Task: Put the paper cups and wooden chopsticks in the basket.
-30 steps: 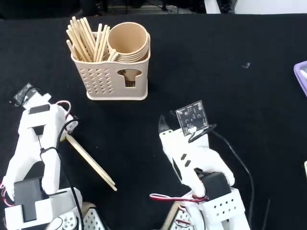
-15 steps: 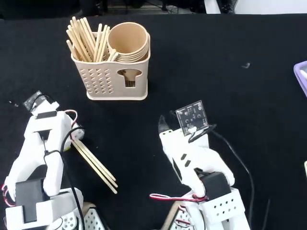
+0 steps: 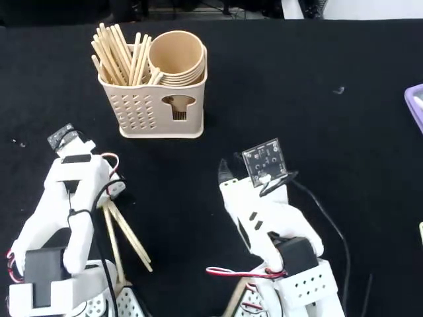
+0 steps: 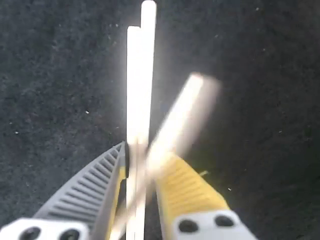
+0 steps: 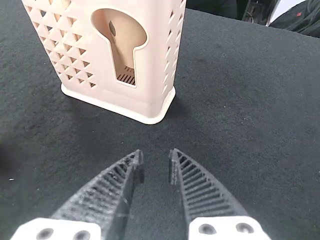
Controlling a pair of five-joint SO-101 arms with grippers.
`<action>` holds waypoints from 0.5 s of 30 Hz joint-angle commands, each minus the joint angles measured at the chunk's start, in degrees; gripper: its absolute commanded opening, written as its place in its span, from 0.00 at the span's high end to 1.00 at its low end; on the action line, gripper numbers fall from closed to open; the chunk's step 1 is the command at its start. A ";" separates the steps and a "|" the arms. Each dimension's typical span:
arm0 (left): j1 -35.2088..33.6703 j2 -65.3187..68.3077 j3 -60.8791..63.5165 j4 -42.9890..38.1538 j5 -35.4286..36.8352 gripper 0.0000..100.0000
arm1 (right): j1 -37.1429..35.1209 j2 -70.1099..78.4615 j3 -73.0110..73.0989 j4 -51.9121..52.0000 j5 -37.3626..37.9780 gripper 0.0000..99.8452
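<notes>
Pinching the loose wooden chopsticks (image 4: 139, 90) near one end, the left gripper (image 4: 142, 156) has its fingers clamped on them. It sits low over the black table (image 3: 317, 99), nearer the arms than the basket, probably so the sticks can be lifted and tipped upright for the drop. They fan out from the grip toward the arm's base, one crossing the others.

Next over, the basket (image 3: 158, 112) already holds standing chopsticks (image 3: 117, 53) in its left side and nested paper cups (image 3: 176, 56) in its right. The right gripper (image 5: 154, 162) hovers facing the basket, fingers a narrow gap apart and holding nothing, seemingly parked out of the way.

A second ago the left gripper sat farther left and the sticks lay as a tight parallel bundle. Now they splay into a V. The right arm has not moved.
</notes>
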 commanded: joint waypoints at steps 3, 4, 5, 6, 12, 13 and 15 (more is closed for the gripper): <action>0.48 -0.18 0.75 -1.05 -0.53 0.96 | 0.97 -1.10 -0.48 -1.05 -0.18 0.90; 0.40 -0.18 0.75 -1.93 -0.70 0.97 | 0.97 -1.10 -0.48 -1.05 -0.18 0.90; 0.40 -0.18 0.66 -2.99 -0.79 0.97 | 0.97 -1.10 -0.48 -1.05 -0.18 0.90; 0.31 -0.18 0.57 -4.04 -0.79 0.97 | 0.97 -1.10 -0.48 -1.05 -0.18 0.90; -0.75 -0.88 -0.04 -8.09 -0.44 0.97 | 0.97 -1.10 -0.48 -1.05 -0.18 0.90; -1.45 -0.88 -0.57 -8.53 -0.44 0.97 | 0.97 -1.10 -0.48 -1.05 -0.18 0.90; -3.21 -0.88 -2.42 -8.53 -0.79 0.97 | 0.97 -1.10 -0.48 -1.05 -0.18 0.90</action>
